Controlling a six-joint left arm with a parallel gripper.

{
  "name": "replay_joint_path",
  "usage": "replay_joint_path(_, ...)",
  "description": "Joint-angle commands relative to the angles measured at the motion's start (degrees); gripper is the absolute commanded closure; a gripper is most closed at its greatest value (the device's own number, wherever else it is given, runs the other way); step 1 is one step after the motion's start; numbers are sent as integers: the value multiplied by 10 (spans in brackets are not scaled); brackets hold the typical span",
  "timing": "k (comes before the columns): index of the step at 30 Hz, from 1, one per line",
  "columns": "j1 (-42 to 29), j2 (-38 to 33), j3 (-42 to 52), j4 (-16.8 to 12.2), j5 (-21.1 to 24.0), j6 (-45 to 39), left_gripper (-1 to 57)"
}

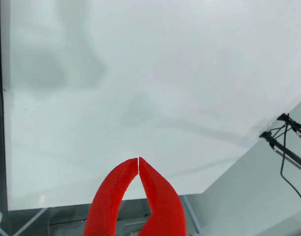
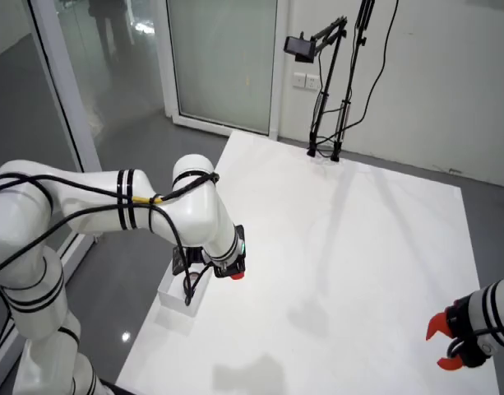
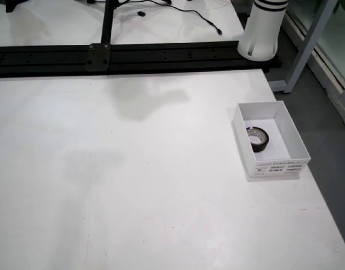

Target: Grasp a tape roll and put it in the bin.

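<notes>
In the view from above, a black tape roll (image 3: 258, 139) lies inside the white bin (image 3: 276, 167) near the table's right edge. No gripper shows in that view. In the view that rides on the gripper, my gripper (image 1: 138, 160) has its red fingertips touching, with nothing between them, and mostly bare white table lies beyond. The view from the side shows my gripper (image 2: 234, 273) hanging just above and to the right of the bin (image 2: 176, 296) at the table's left edge. The roll is hidden there.
A second arm with a red gripper (image 2: 446, 343) sits at the lower right of the view from the side. A camera stand (image 2: 325, 82) is clamped at the table's far edge. A black rail (image 3: 133, 56) and the white arm base (image 3: 263, 31) border the table in the view from above.
</notes>
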Motion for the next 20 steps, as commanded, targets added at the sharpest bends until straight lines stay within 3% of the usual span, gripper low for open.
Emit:
replay_joint_path(1, 14, 0, 0, 1, 0, 0, 568)
replay_joint_path(20, -10, 0, 0, 1, 0, 0, 568)
